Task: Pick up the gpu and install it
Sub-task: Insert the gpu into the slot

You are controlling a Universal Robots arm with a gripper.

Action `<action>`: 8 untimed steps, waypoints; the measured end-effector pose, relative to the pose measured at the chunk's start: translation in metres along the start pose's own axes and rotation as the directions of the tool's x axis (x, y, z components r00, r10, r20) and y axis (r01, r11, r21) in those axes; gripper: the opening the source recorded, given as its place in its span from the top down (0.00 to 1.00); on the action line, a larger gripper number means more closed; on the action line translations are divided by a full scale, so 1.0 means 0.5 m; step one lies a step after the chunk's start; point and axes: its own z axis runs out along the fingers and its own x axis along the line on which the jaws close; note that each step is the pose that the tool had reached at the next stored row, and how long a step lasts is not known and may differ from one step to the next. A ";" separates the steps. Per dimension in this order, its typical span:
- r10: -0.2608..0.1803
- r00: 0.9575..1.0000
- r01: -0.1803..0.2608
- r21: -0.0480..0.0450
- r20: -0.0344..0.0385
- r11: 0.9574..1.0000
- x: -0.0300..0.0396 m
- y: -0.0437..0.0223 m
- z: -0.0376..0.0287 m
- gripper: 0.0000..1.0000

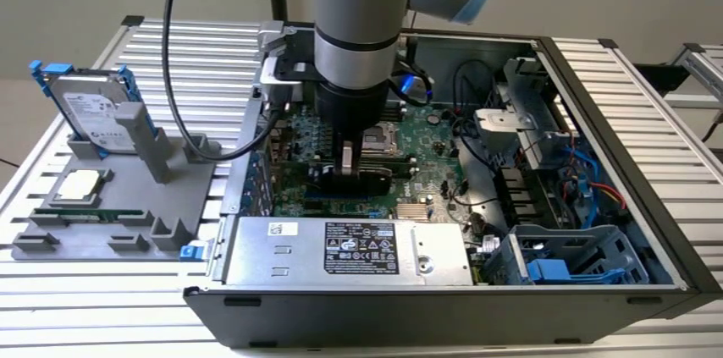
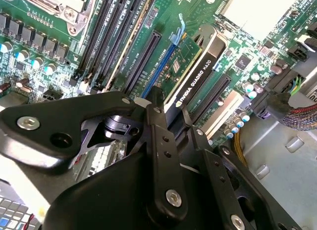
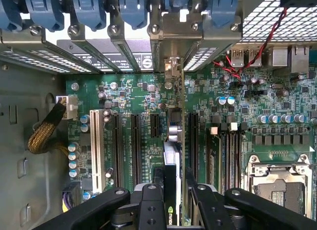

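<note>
The arm reaches straight down into the open computer case (image 1: 632,231), which lies on its side on the slatted metal counter (image 1: 632,70). Its gripper (image 1: 352,173) sits low over the green motherboard (image 1: 435,134), clenched on the gpu (image 1: 361,182), which stands on edge between the two black fingers.

In the second wrist view the gripper (image 2: 166,116) pinches the top edge of the gpu (image 2: 195,76); the card runs away from the fingers (image 2: 161,141), its black cooler face and green board edge both showing, and its lower edge lies along the blue-tabbed expansion slot (image 2: 166,56) on the motherboard (image 2: 44,31). Whether the card is fully seated in that slot I cannot tell.

In the first wrist view the gpu (image 3: 172,165) is seen edge-on, rising from between the fingers (image 3: 152,205) toward the case's rear wall, in line with a silver metal bracket (image 3: 173,71) under the row of blue slot clips (image 3: 89,7). Empty black slots lie on either side of the card, and the processor socket (image 3: 280,183) sits off to one side.

Beside the case, at the exterior view's left, a grey holder (image 1: 113,223) rests on the counter and carries a silver hard drive with blue frame (image 1: 91,108) standing upright, a square chip (image 1: 81,186) and a narrow green memory stick (image 1: 91,214). All of these are well apart from the gripper.
</note>
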 end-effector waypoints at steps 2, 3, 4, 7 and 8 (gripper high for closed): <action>0.000 1.000 0.000 0.000 0.000 1.000 0.000 0.000 0.003 1.00; 0.000 1.000 0.000 0.000 0.000 1.000 0.000 0.000 0.004 1.00; 0.000 1.000 0.000 0.000 0.000 1.000 0.000 0.000 0.006 1.00; 0.000 1.000 0.000 0.000 0.000 1.000 0.000 0.000 0.009 1.00; 0.000 1.000 0.000 0.000 0.000 1.000 0.000 0.000 0.009 1.00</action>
